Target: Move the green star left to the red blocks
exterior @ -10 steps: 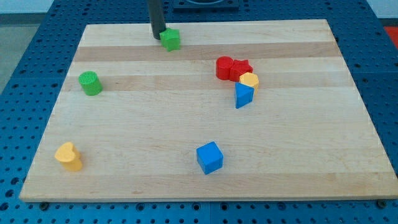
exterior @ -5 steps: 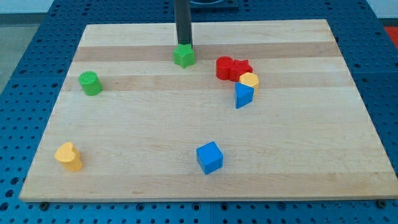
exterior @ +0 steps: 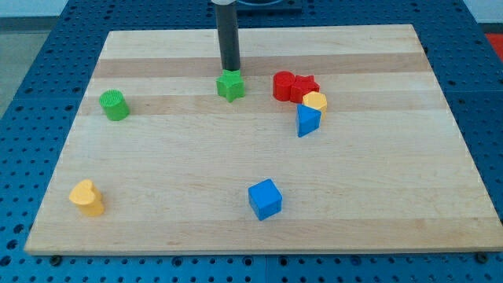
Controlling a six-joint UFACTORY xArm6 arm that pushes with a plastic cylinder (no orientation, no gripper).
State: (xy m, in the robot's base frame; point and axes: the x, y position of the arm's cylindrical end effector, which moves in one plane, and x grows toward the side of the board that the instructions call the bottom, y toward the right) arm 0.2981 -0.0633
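Currently my tip (a bare rod, no claw to tell open or closed) sits just above the green star, so pushing risks sending it downward, missing the red blocks.

Green star; red blocks; pale wood board.

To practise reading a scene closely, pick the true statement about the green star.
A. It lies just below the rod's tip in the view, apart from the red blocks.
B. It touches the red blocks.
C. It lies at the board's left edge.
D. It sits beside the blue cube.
A: the green star lies just under my tip, with bare board between it and the red blocks.
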